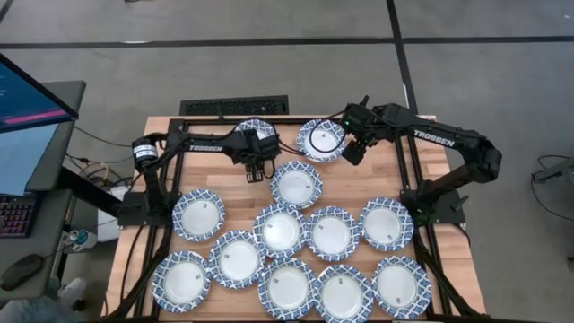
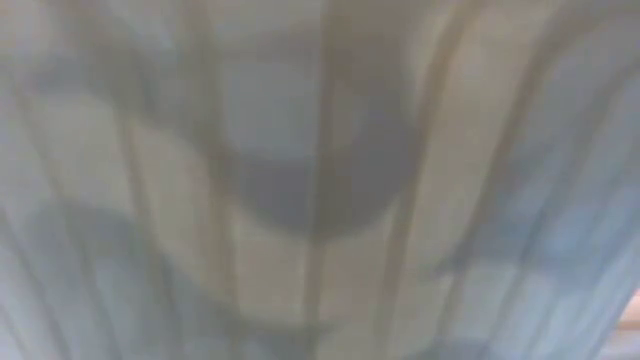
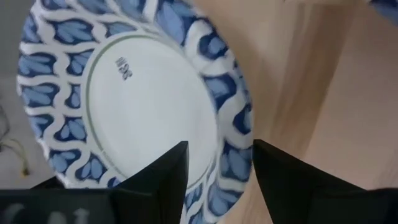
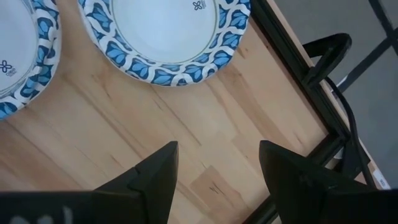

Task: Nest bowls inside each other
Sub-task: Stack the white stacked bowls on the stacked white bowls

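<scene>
Several identical bowls, white inside with blue lattice rims, rest upright on the wooden table (image 1: 448, 161). My left gripper (image 1: 256, 157) hangs over the bowl (image 1: 256, 126) at the far edge. In the left wrist view this bowl (image 3: 143, 106) fills the frame, and my open left gripper (image 3: 221, 168) has one finger over the bowl's inside and one outside its rim. My right gripper (image 1: 354, 150) is open over bare wood just right of another far bowl (image 1: 318, 139); the right wrist view shows the gripper (image 4: 217, 168) and that bowl (image 4: 161, 31). My left gripper comes from above with its fingers on either side of the bowl's rim (image 3: 231, 149). I cannot tell whether either finger touches it. The bowl sits on the table.
The other bowls lie close together in rows across the middle and near part of the table, such as one (image 1: 296, 184) just near of both grippers. A black frame (image 4: 323, 106) runs along the table's edges. A bowl close up (image 2: 320, 180) blocks the low view.
</scene>
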Controlling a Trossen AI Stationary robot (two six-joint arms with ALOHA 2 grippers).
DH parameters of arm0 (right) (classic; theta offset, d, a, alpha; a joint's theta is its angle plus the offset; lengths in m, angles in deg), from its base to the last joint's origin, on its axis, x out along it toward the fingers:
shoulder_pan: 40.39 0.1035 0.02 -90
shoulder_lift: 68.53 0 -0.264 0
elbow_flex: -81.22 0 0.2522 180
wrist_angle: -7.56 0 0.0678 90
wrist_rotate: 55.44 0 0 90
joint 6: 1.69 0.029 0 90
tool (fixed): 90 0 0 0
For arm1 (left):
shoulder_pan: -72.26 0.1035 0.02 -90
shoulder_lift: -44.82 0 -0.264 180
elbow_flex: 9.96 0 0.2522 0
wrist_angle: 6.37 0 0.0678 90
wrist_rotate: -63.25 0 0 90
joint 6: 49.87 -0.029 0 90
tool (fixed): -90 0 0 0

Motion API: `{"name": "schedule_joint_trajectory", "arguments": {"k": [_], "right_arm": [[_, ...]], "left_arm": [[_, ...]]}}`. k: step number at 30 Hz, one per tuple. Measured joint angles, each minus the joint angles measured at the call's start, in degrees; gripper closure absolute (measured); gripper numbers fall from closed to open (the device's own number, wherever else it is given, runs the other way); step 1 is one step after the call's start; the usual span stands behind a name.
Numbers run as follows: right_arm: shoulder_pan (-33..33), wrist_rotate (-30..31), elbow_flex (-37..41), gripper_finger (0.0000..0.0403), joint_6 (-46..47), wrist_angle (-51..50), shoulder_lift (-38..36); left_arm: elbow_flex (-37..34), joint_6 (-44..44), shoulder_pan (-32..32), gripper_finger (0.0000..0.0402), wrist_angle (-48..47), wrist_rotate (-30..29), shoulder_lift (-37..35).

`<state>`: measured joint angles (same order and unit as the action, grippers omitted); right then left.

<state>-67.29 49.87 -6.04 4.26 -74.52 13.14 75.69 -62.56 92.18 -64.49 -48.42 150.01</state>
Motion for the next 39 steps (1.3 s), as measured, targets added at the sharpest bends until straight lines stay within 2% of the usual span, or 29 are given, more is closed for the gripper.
{"name": "schedule_joint_trajectory", "arguments": {"k": [4, 12, 21, 24, 28, 31, 39], "right_arm": [[0.0, 0.0, 0.0, 0.0155, -0.54, 0.0, 0.0], [-0.65, 0.22, 0.0, 0.0155, -2.18, 0.24, -0.17], [-1.35, 0.17, 0.0, 0.0155, -3.17, 2.79, -5.48], [-2.02, -0.02, -0.02, 0.0155, -3.0, 2.37, -7.38], [-2.86, -0.19, 0.0, 0.0155, -2.91, 2.13, -8.1], [-3.51, -0.24, 0.0, 0.0155, -2.93, 1.97, -8.41], [-3.89, -0.34, 0.0, 0.0155, -2.93, 1.7, -8.33]], "left_arm": [[0.0, 0.21, 0.1, 0.0231, 1.14, 2.48, 0.0], [0.0, 0.43, 0.75, 0.0231, 3.04, 2.95, -0.01], [-0.15, -0.2, 1.47, 0.0231, 3.98, 5.26, 3.53], [-0.11, 0.33, 1.0, 0.0231, 4.1, 3.8, 4.57], [-0.09, 0.59, 0.66, 0.0236, 5.99, -1.28, 4.5], [-0.09, 0.04, 0.83, 0.0258, 5.98, -2.79, 4.5], [-0.07, 1.4, 0.85, 0.0369, 6.66, -2.3, 4.63]]}}
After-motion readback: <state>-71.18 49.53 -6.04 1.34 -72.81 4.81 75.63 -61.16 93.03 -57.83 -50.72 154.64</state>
